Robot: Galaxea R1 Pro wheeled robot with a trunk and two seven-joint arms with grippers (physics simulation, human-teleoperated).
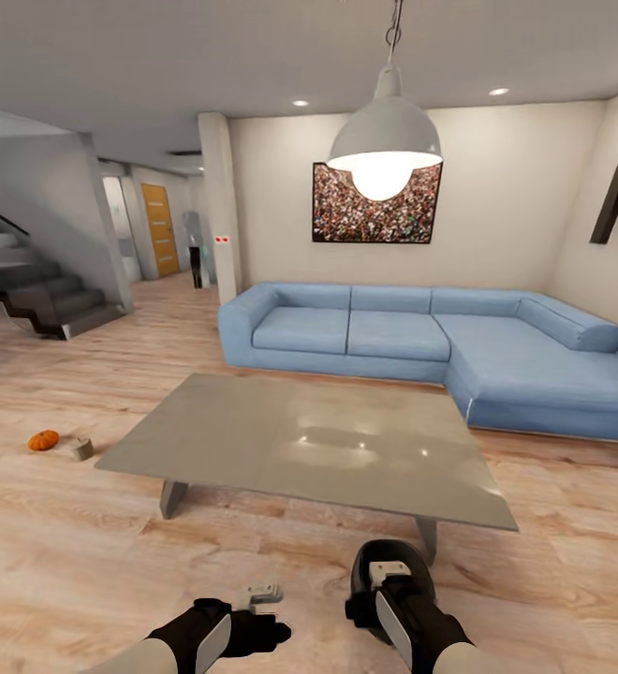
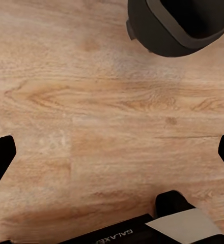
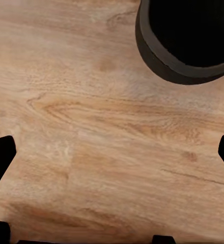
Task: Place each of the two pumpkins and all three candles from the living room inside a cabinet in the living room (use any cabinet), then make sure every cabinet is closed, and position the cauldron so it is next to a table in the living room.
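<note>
One orange pumpkin (image 1: 43,439) lies on the wooden floor, left of the grey low table (image 1: 253,440). A small beige-grey candle (image 1: 83,449) stands just right of it. The black cauldron (image 1: 360,582) sits on the floor in front of the table's near edge, and its rim also shows in both wrist views (image 2: 178,30) (image 3: 188,46). My right gripper (image 1: 389,569) hangs open over the floor beside the cauldron, empty (image 3: 112,157). My left gripper (image 1: 264,593) is open too, above bare floor (image 2: 112,157) left of the cauldron. The cabinet is out of view.
A blue corner sofa (image 1: 421,337) stands behind the table against the far wall. A pendant lamp (image 1: 384,140) hangs over the table. Stairs (image 1: 37,300) and a hallway with an orange door (image 1: 159,229) lie at the far left. Open wooden floor stretches left of the table.
</note>
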